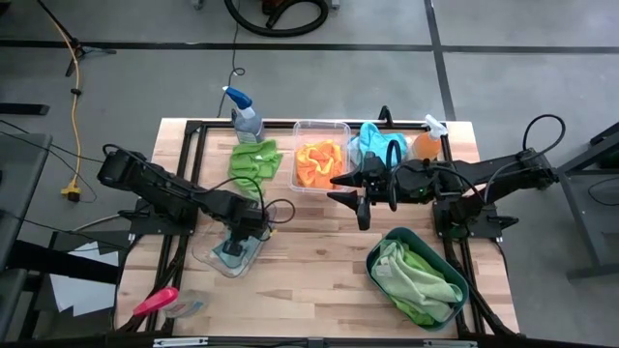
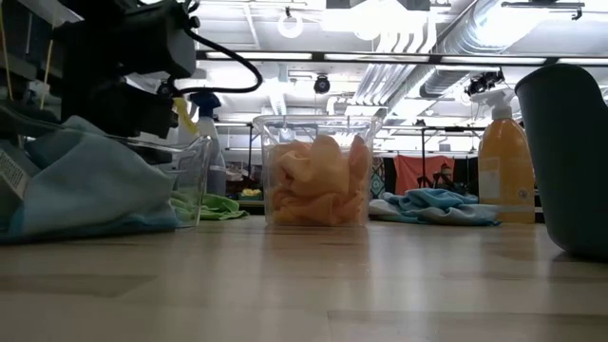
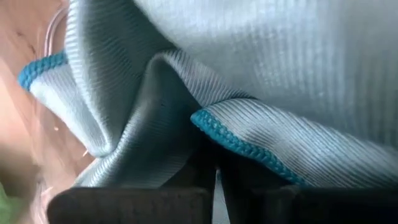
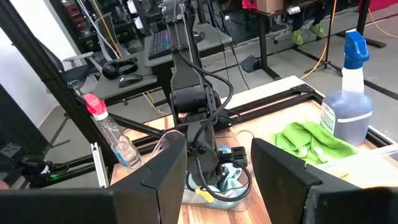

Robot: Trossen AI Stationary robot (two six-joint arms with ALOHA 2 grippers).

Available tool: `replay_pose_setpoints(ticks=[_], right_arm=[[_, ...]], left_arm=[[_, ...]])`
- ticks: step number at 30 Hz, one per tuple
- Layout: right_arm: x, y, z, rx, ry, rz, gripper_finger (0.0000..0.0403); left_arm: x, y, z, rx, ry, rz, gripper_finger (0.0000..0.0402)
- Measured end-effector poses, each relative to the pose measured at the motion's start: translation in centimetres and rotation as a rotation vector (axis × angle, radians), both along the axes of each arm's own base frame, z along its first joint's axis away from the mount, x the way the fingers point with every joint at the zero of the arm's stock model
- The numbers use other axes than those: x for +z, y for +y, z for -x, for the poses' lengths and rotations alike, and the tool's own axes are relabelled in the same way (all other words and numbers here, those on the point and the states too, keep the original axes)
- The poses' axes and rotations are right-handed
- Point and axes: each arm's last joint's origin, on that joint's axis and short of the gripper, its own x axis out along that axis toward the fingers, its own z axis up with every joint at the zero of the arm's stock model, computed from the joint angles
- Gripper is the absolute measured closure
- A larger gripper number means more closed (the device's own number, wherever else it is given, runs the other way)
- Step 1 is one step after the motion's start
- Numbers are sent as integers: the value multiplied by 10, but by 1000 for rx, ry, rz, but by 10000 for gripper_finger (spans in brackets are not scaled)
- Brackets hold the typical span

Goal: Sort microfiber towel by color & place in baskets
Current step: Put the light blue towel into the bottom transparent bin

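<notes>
At the near left corner of the wooden desk (image 1: pixel 319 242) lies a pink-topped clear spray bottle, off by itself. Next along, the left gripper (image 1: pixel 233 247) is plunged down into the clear shallow dish (image 1: pixel 208 259), its fingers (image 3: pixel 199 177) pinched shut on a fold of the light blue towel (image 3: pixel 261 68) that sits in that dish — from its own wrist camera the ribbed cloth and its teal stitched hem fill nearly everything. Behind it, at the far edge, a blue-topped spray bottle (image 1: pixel 246 118) stands just beside a loose lime green towel (image 1: pixel 255 159) lying on the desk. In the middle of the far side stands the clear deep tub (image 1: pixel 321 155) with orange towels (image 2: pixel 316 182) heaped inside; the low camera shows them pressed against its wall. Just right of the tub the right gripper (image 1: pixel 346 188) hovers over bare wood, fingers (image 4: pixel 163 180) parted about halfway and holding nothing. Behind its arm a second light blue towel (image 1: pixel 379 143) lies crumpled on the desk, next to an orange spray bottle (image 1: pixel 428 143). Nearest the front right corner sits the dark teal basin (image 1: pixel 418 275) — green towels (image 1: pixel 416 278) are piled in it.
</notes>
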Motion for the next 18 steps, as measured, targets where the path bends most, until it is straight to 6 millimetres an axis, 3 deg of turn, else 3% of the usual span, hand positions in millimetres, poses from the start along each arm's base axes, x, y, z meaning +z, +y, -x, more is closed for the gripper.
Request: replay_pose_setpoints(ticks=[10, 18], right_arm=[[-1, 0, 0, 3, 9, 4, 226], [-1, 0, 0, 3, 12, 4, 226]], left_arm=[[46, -2, -10, 38, -27, 6, 284], [104, -1, -7, 62, -42, 17, 205]])
